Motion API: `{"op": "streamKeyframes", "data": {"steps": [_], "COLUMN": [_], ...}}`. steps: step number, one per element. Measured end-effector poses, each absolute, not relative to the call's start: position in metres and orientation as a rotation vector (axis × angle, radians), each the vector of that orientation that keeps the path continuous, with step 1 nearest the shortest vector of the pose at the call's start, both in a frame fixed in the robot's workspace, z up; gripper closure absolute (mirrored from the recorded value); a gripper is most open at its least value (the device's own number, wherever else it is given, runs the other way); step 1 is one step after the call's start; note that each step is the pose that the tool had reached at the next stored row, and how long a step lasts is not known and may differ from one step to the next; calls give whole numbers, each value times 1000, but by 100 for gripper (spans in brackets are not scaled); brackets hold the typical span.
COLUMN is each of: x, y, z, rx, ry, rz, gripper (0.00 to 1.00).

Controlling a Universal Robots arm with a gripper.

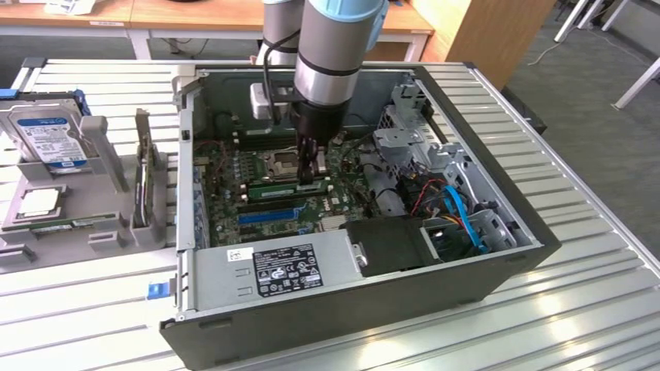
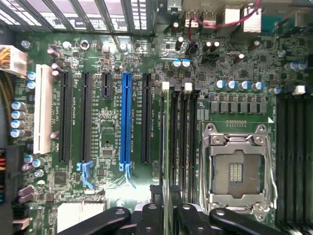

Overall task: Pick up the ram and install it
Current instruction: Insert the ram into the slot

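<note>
Ram (image 1: pixel 280 188) stands on edge mid-motherboard, in the slot bank between CPU socket (image 2: pixel 237 169) and blue slot (image 2: pixel 126 117). Its long axis is parallel to those slots and to the case (image 1: pixel 521 259) wall on the power-supply side. Gripper (image 1: pixel 312 176) pinches its top edge. Wrist view shows the stick edge-on, near end hidden by the fingers (image 2: pixel 188 218); seating unclear.

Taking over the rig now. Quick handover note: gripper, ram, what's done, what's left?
Gripper: closed on the ram, which it holds on edge.
Ram: inside the open case, lined up along the memory slots beside the empty CPU socket.
Done: ram picked up and brought to the slots.
Left: can't tell whether it is fully seated; gripper not yet released.
</note>
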State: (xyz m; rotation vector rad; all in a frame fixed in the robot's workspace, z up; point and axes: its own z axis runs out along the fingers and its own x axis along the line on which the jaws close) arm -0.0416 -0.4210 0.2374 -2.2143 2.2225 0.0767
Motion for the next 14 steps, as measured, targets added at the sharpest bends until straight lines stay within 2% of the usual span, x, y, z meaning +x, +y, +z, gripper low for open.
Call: {"op": "streamKeyframes", "data": {"steps": [14], "x": [-41], "y": [-421], "z": [276], "rx": [-2215], "ry": [2222], "rz": [77], "gripper": [81]}}
